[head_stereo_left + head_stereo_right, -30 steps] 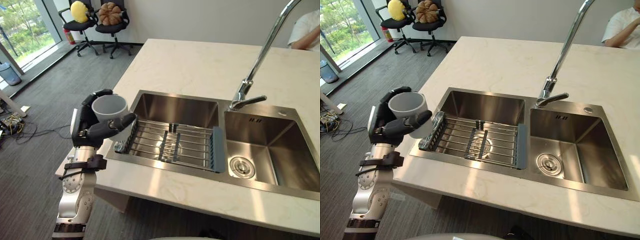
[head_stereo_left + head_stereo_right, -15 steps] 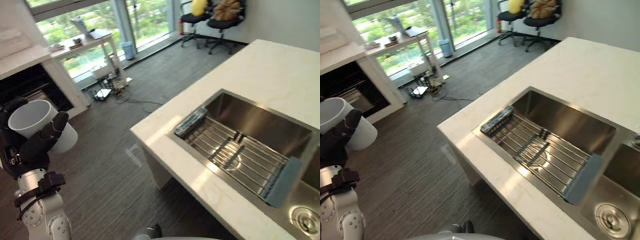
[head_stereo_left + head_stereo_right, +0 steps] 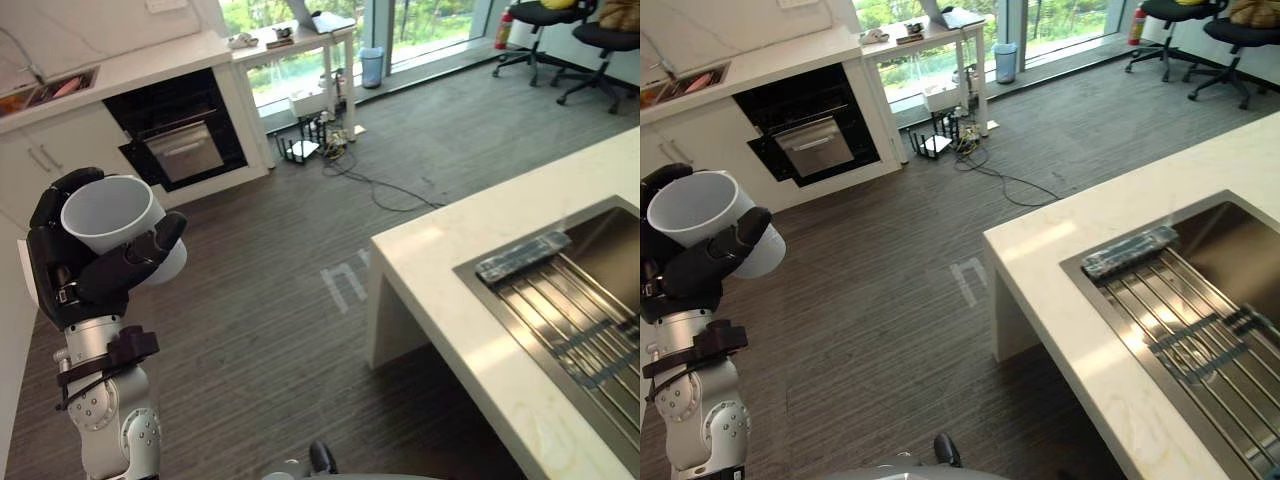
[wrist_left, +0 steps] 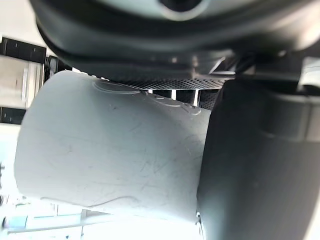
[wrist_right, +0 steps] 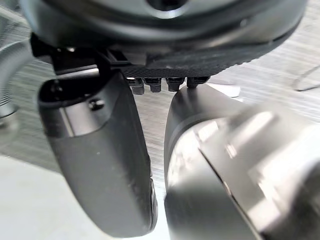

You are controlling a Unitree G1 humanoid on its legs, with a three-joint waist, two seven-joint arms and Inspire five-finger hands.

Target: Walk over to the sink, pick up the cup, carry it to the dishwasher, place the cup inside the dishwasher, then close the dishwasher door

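Aloft, white cup (image 3: 112, 212), mouth up, left hand (image 3: 68, 282) curled round it

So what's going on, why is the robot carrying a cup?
The robot's left hand holds a white cup upright, fingers curled round it, out over the dark floor. It stands apart from the counter with the sink. A black appliance sits under the far worktop, so the cup isn't put away yet.

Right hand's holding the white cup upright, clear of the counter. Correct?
No, the left hand holds it, fingers curled round the white cup, upright and clear of the counter. The left eye view shows it.
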